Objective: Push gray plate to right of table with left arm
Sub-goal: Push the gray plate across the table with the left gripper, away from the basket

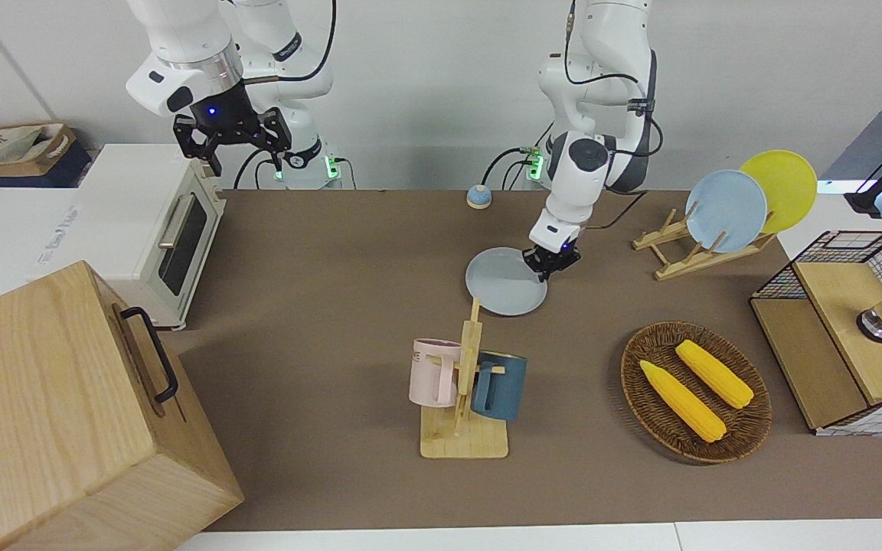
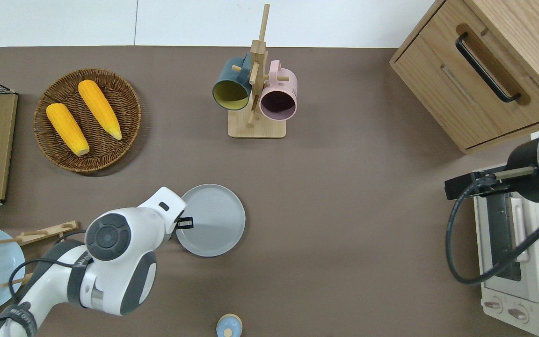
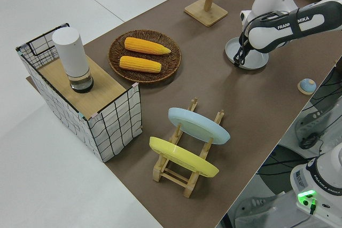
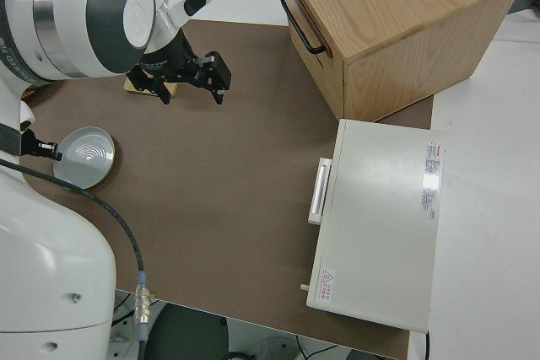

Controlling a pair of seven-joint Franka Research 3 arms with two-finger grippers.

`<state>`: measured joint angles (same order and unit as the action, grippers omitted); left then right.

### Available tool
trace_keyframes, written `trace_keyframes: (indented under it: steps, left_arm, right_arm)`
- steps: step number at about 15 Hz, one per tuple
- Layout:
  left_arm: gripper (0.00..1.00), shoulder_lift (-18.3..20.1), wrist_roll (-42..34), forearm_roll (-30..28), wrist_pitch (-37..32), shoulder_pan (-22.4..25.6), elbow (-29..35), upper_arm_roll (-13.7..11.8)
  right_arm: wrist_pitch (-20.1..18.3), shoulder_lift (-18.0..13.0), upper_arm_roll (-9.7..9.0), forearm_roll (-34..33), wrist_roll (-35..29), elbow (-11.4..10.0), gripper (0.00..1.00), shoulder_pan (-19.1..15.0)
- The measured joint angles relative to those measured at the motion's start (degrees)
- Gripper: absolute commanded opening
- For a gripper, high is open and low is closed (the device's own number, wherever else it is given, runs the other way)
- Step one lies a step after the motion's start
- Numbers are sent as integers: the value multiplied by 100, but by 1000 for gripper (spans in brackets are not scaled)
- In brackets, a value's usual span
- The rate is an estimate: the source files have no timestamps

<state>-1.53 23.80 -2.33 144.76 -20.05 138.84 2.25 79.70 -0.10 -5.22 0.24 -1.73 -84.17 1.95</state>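
Note:
The gray plate (image 1: 504, 285) (image 2: 214, 220) (image 3: 255, 58) (image 4: 84, 156) lies flat on the brown table (image 1: 334, 306), about midway along it. My left gripper (image 1: 550, 265) (image 2: 184, 223) (image 3: 240, 57) is low at the plate's rim, on the side toward the left arm's end of the table, and its tip overlaps the edge in the overhead view. Whether it touches the rim I cannot tell. My right gripper (image 1: 233, 147) (image 4: 192, 83) is parked, open and empty.
A wooden mug rack (image 2: 255, 100) stands farther from the robots than the plate, and a wicker basket with two corn cobs (image 2: 87, 119) sits toward the left arm's end. A plate rack (image 1: 705, 245), a wire crate (image 1: 843, 329), a toaster oven (image 1: 173, 237) and a wooden cabinet (image 1: 66, 413) line the table's ends.

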Motion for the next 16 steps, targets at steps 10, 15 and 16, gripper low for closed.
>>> trace_keyframes:
  steps: [10, 15, 16]
  left_arm:
    - [0, -1148, 1934, 0, -33, -527, -1437, 938]
    - [0, -1675, 2557, 1, -427, -1010, -2250, 979]
    - [0, -1791, 2678, 7, -517, -1127, -2430, 980]
  right_arm:
    - [0, 0, 0, 0, 0, 0, 983, 0]
    - [0, 0, 0, 0, 0, 0, 983, 0]
    - [0, 0, 0, 0, 0, 0, 983, 0]
